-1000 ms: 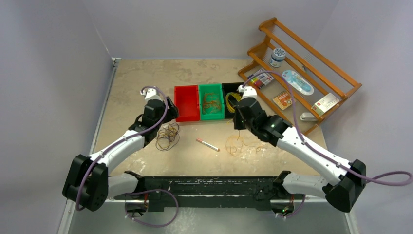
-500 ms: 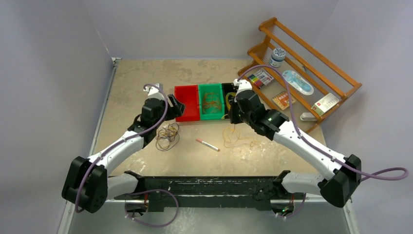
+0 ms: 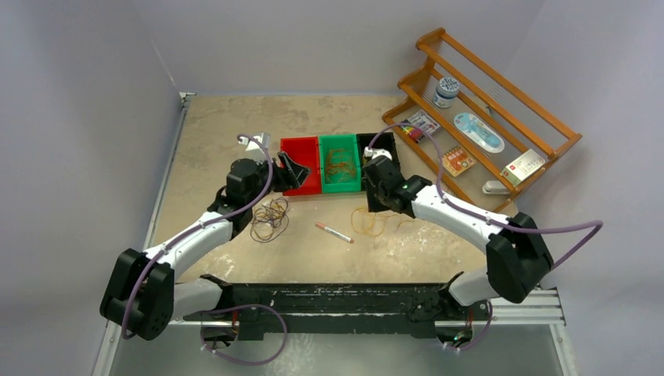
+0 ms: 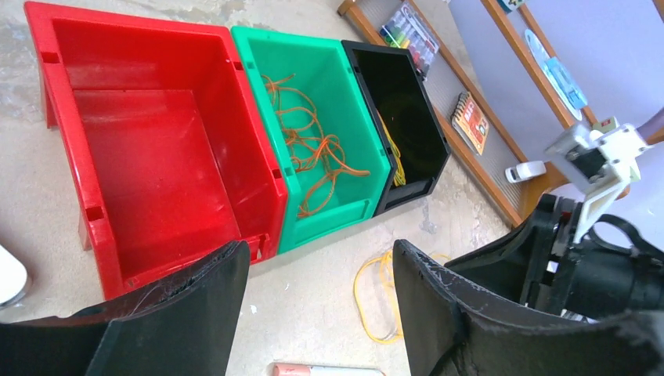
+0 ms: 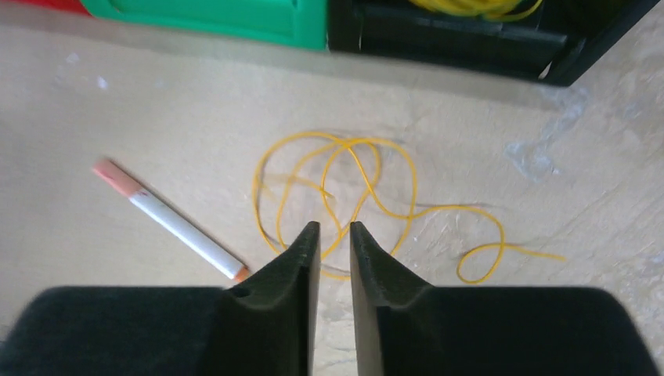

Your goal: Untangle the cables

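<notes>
A hand-sized tangle of brownish, orange and dark cables (image 3: 269,218) lies on the table below my left arm. One yellow cable (image 3: 374,222) (image 5: 350,142) (image 4: 355,290) lies apart in loose loops in front of the black bin. My right gripper (image 3: 374,205) (image 5: 334,225) hangs just above those loops, its jaws a narrow gap apart with nothing between them. At the front of the red bin my left gripper (image 3: 288,169) (image 4: 319,251) stands wide open and empty, above the bin.
Three bins stand in a row: red (image 3: 299,157) empty, green (image 3: 340,188) holding orange cables, black (image 3: 368,141) holding yellow ones. A white marker with a pink cap (image 3: 334,233) (image 5: 176,223) lies between the two cable piles. A wooden rack (image 3: 501,117) with small items stands back right.
The right gripper moved down, and its jaws parted; the yellow cable that hung from it now lies on the table. The left gripper shifted slightly right toward the red bin.
</notes>
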Available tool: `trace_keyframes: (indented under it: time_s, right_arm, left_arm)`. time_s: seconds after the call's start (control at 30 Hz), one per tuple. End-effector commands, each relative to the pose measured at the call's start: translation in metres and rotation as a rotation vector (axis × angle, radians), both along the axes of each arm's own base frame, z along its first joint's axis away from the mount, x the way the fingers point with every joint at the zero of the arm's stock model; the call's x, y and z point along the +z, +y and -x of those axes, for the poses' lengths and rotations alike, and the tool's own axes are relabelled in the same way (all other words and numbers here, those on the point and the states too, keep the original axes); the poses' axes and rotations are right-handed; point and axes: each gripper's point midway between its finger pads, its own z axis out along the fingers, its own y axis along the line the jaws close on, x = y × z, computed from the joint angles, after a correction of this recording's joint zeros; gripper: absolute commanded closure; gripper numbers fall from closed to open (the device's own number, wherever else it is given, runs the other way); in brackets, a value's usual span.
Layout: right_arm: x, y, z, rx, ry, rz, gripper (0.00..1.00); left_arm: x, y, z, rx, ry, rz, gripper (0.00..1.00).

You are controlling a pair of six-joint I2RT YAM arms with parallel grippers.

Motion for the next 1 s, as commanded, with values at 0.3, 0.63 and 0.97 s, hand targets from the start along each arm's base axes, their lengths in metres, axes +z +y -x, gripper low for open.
trace_keyframes:
  time_s: [0.3, 0.63, 0.97]
  right_arm:
    - [-0.033, -0.009, 0.006, -0.029, 0.087, 0.083, 0.37]
    - [-0.065, -0.023, -0.016, -0.071, 0.115, 0.176, 0.26]
    - [-0.059, -0.025, -0.026, -0.050, 0.090, 0.198, 0.24]
  left_arm:
    - [0.006, -0.013, -0.003, -0.049, -0.023, 0.039, 0.33]
    - [0.004, -0.012, -0.002, -0.045, -0.016, 0.032, 0.33]
    - [0.002, -0.013, -0.001, -0.049, -0.011, 0.036, 0.34]
